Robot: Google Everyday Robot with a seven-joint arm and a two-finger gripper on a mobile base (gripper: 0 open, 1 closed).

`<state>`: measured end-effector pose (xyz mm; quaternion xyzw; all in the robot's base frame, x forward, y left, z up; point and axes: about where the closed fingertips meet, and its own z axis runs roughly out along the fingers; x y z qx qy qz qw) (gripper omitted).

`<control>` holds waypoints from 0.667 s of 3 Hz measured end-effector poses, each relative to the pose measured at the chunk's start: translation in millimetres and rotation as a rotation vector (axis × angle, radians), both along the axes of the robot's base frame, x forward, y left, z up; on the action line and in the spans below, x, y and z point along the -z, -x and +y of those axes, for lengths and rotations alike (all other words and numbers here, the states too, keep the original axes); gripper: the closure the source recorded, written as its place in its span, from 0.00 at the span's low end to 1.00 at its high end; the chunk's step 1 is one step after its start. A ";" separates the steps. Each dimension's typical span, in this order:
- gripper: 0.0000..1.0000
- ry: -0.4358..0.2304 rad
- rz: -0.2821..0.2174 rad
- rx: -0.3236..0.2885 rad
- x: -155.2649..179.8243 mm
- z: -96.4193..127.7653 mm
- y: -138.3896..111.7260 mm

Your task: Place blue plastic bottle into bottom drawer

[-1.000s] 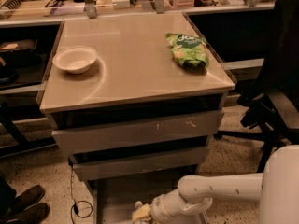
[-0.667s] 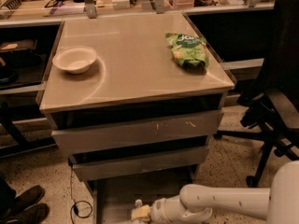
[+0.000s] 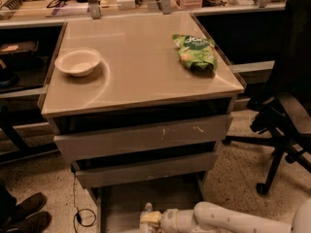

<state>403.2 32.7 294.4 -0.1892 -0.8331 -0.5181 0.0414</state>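
The bottom drawer (image 3: 146,195) is pulled out at the foot of the grey cabinet, and its flat grey floor shows. My gripper (image 3: 156,220) reaches in from the lower right on a white arm, low over the drawer's front part. It is shut on the blue plastic bottle (image 3: 147,216), a small clear bottle with a white cap, held upright inside the drawer. The bottle's base is cut off by the bottom edge of the view.
On the cabinet top stand a white bowl (image 3: 77,61) at the left and a green snack bag (image 3: 196,53) at the right. Two scuffed drawers (image 3: 146,137) sit partly open above the bottom one. A black office chair (image 3: 286,110) is at the right, and shoes (image 3: 24,212) and a cable at the lower left.
My arm has dropped lower and stretched flatter along the bottom edge. The bottle has stayed at about the same spot in the drawer.
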 end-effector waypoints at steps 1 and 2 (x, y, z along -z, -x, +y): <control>1.00 -0.003 0.002 0.007 3.0 0.1 -2.2; 1.00 -0.028 -0.002 0.039 15.1 7.3 -4.6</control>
